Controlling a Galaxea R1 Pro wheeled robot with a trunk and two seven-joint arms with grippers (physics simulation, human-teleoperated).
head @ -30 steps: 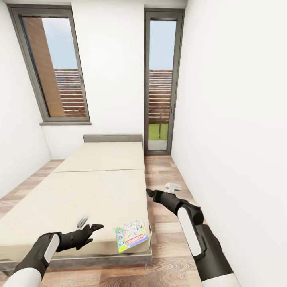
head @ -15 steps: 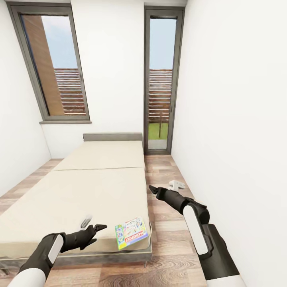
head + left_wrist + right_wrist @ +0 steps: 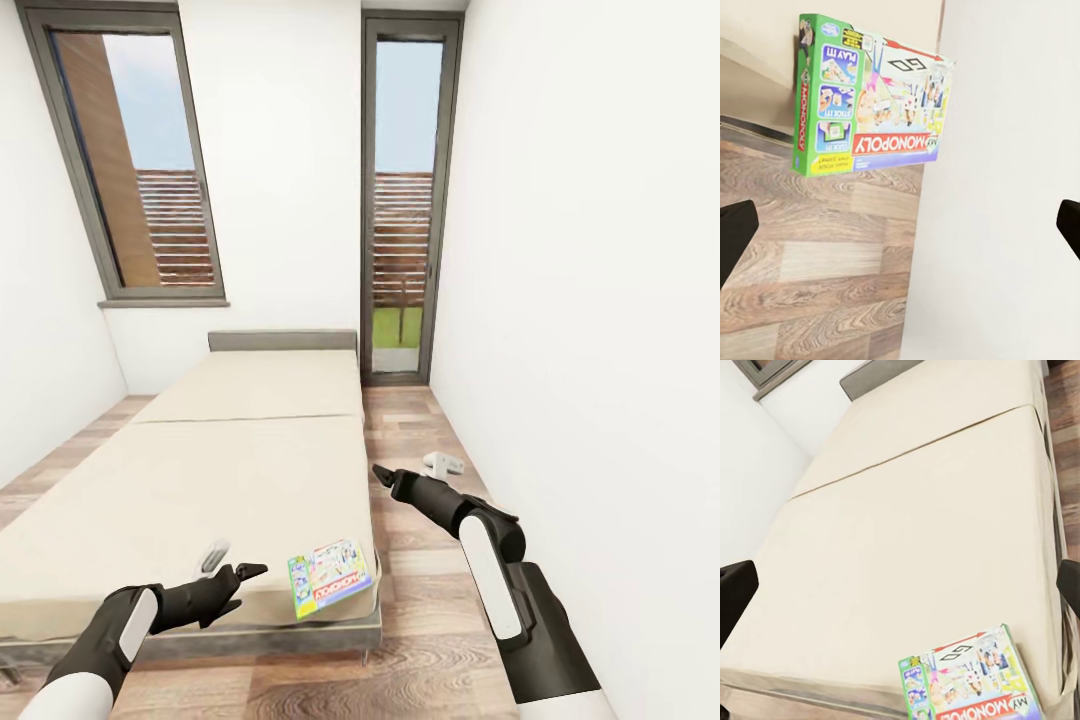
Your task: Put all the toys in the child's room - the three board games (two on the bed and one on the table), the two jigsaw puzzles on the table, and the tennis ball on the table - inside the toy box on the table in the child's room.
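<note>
The robot stands at the foot of a long bed (image 3: 200,480) in a narrow room with a wood floor (image 3: 420,640). One board game (image 3: 330,578) lies flat at the bed's near right corner, and its box sticks out a little past the edge. The bright picture on its lid faces up.

The left claw (image 3: 245,574) hangs just over the near edge of the bed, a little to the left of the game and not touching it. In the left wrist view its two black tips sit far apart at both sides, so it is spread wide and holds nothing. The right claw (image 3: 380,476) floats over the floor by the bed's right side, up past the game. Its tips are spread wide too, and it is empty.

The box is flat and wide and already sits partly off the corner. I think a bump from either claw could push it off onto the floor. A grab on only one thin edge could let it tip and slip out.
</note>
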